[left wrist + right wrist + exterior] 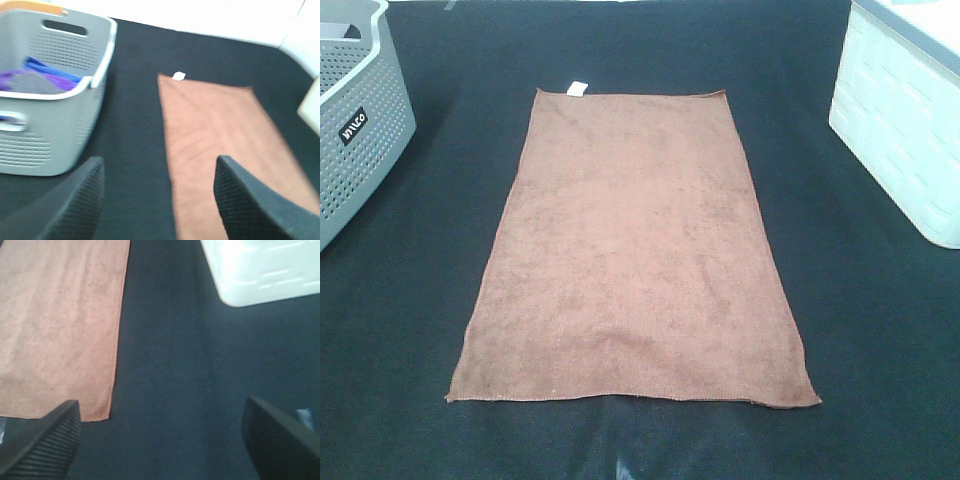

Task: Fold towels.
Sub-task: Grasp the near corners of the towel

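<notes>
Towel [635, 250]: flat, unfolded, tag [575, 89] on one short edge. Left claw [159, 172], right claw [162, 407]: wide, empty. You'd best pinch both corners opposite tag, evenly.

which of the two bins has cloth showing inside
The grey perforated basket on the left: purple and blue cloth lies in it. The white bin on the right has its inside out of view.

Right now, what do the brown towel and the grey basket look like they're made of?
The towel looks like soft, fuzzy cloth, probably microfibre terry: it has a matte, nubbly surface and stitched edges. The grey basket looks like hard, smooth plastic: its moulded walls have rows of tiny holes and a slight sheen.
</notes>
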Motion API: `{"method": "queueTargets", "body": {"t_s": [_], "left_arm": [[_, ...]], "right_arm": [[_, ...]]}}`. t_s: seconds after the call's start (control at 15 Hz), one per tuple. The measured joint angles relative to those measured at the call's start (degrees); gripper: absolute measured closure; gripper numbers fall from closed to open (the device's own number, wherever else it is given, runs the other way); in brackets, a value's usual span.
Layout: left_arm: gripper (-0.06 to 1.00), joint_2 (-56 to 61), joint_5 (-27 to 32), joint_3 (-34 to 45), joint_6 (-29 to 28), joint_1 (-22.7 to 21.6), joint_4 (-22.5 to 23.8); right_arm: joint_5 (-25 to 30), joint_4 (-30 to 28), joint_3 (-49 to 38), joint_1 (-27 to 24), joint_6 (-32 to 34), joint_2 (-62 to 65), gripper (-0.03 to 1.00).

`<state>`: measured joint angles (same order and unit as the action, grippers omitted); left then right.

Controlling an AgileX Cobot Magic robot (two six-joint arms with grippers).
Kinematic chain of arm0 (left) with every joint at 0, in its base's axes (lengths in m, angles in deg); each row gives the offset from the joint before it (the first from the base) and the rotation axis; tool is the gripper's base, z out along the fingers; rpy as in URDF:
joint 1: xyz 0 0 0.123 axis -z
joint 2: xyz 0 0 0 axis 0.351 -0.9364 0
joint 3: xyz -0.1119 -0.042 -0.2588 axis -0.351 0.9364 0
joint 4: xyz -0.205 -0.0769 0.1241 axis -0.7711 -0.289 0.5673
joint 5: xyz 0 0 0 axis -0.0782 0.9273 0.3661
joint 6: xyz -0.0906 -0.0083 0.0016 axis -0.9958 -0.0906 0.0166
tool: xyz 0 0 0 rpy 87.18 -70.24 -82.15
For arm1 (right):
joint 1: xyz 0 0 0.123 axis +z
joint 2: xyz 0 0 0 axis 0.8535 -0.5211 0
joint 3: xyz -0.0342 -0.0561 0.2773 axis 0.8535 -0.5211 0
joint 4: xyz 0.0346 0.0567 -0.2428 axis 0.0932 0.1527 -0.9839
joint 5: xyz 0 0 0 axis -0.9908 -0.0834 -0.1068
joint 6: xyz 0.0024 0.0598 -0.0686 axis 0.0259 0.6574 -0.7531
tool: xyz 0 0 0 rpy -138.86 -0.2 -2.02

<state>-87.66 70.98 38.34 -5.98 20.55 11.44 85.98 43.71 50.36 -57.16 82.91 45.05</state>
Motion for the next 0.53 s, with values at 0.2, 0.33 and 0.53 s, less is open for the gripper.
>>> {"method": "queueTargets", "body": {"t_s": [0.2, 0.33, 0.53], "left_arm": [[0.35, -14.5, -3.15, 0.06, 0.97, 0.0, -11.0], [0.35, -23.61, -2.75, 0.06, 5.61, 0.0, -16.62], [0.35, -39.48, -2.64, 0.11, 17.76, 0.0, -28.65]], "right_arm": [[-1.55, 2.81, 1.83, 0.0, 0.06, -14.09, 0.19], [-3.44, 3.84, 2.12, 0.0, 0.06, -21.14, 0.2], [-7.68, 6.42, 2.18, 0.0, -2.86, -34.32, 0.2]]}}
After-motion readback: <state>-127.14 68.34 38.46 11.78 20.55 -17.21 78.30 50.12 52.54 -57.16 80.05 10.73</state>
